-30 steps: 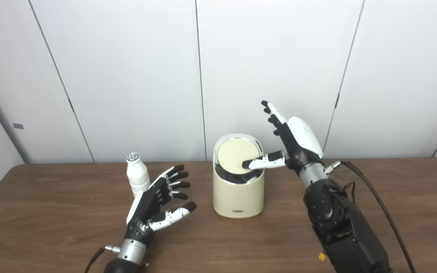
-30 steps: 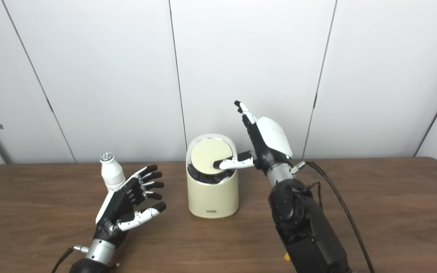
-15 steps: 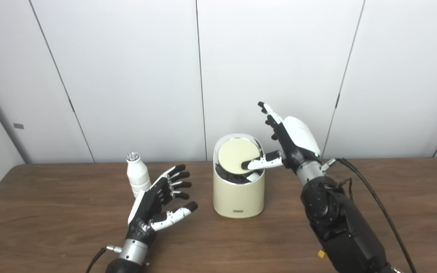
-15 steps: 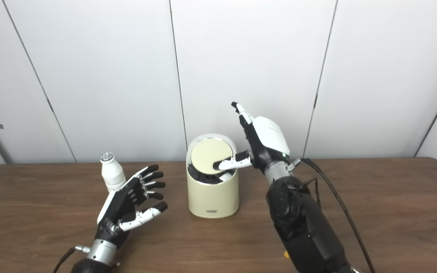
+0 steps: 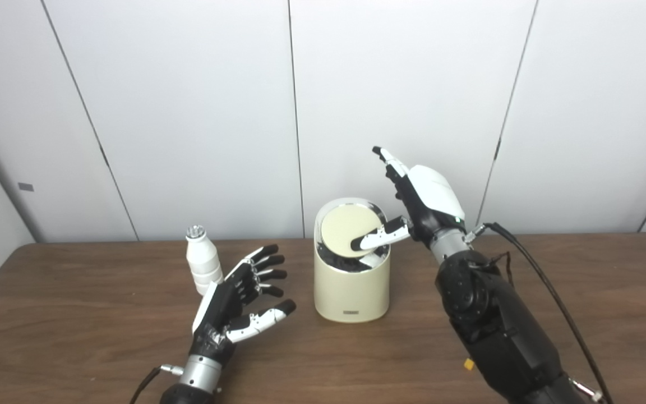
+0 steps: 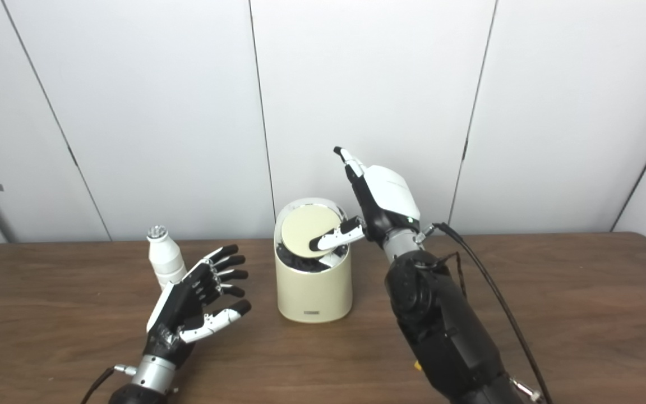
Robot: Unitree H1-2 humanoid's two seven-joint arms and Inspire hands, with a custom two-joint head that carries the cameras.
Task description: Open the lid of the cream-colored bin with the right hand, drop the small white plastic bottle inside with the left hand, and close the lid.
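The cream-colored bin stands on the table a little right of centre. Its round lid is closed, with a dark, shiny band at the front. My right hand hovers at the bin's right rim, fingers spread and pointing up, its thumb lying across the lid's lower right part. The small white plastic bottle stands upright at the left. My left hand is open, palm toward the bin, just in front and right of the bottle, not touching it.
The brown wooden table runs the whole width of the view, with white wall panels behind it. A black cable trails from my right wrist over the right part of the table.
My right hand and arm moved a little left, and the thumb slid further onto the lid. My left hand crept slightly right and forward. The bottle stayed put.
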